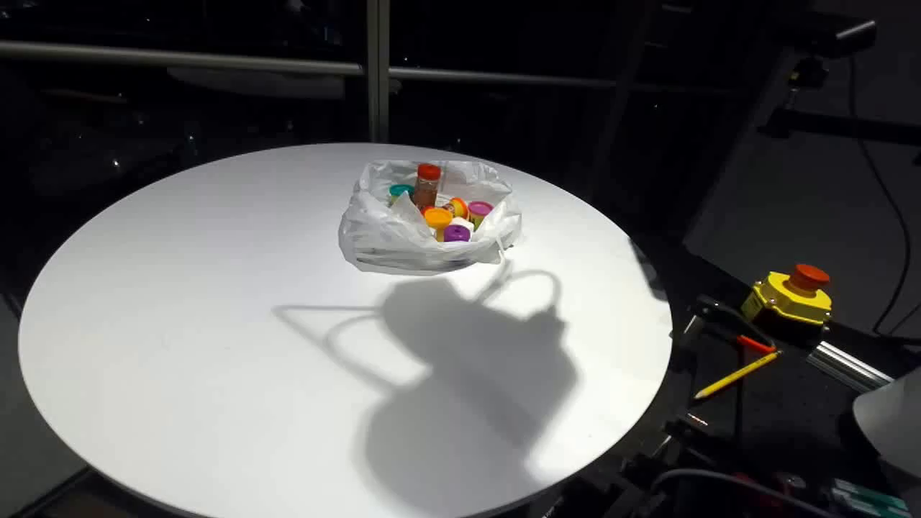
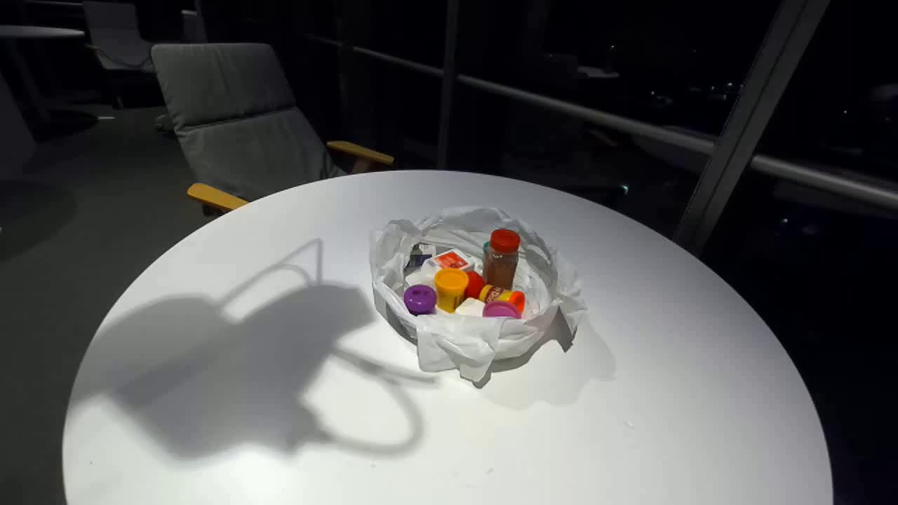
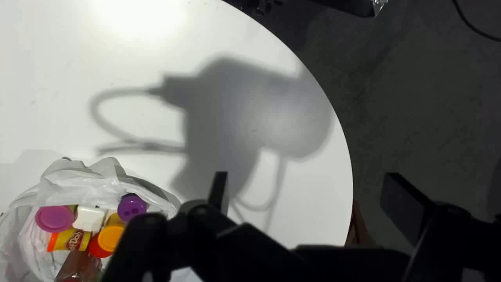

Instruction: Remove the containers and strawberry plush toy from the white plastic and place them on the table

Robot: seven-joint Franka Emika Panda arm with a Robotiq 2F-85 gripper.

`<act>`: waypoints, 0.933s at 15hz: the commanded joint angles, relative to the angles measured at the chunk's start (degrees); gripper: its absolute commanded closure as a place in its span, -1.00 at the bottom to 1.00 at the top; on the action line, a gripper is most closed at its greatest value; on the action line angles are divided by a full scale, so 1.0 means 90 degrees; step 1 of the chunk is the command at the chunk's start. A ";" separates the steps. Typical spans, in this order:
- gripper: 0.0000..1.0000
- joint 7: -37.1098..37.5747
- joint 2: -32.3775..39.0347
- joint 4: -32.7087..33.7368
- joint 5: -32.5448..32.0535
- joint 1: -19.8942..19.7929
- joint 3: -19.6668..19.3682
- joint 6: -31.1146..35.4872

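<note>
Wrist view, aimed down: white plastic (image 3: 74, 182) found on the desk (image 3: 54, 105) at eight o'clock, containers (image 3: 72, 239) and strawberry plush toy (image 3: 96, 249) inside. Fingers (image 3: 405, 209) stand wide apart above desk height, one at seven o'clock, its opposite at four, the latter seen against the floor (image 3: 422, 105).

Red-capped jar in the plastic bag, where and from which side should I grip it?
Probably across its round red cap, from above: the jar stands roughly upright, cap above the rest, while a tipped yellow tub crowds its base and the bag surrounds both.
</note>
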 commanded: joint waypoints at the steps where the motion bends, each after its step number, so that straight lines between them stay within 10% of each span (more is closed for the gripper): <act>1: -1.00 -0.0046 0.0001 0.0044 0.0055 -0.0114 0.0101 -0.0025; 14: -1.00 0.0219 0.1027 0.1052 -0.0365 -0.0386 0.0120 -0.0289</act>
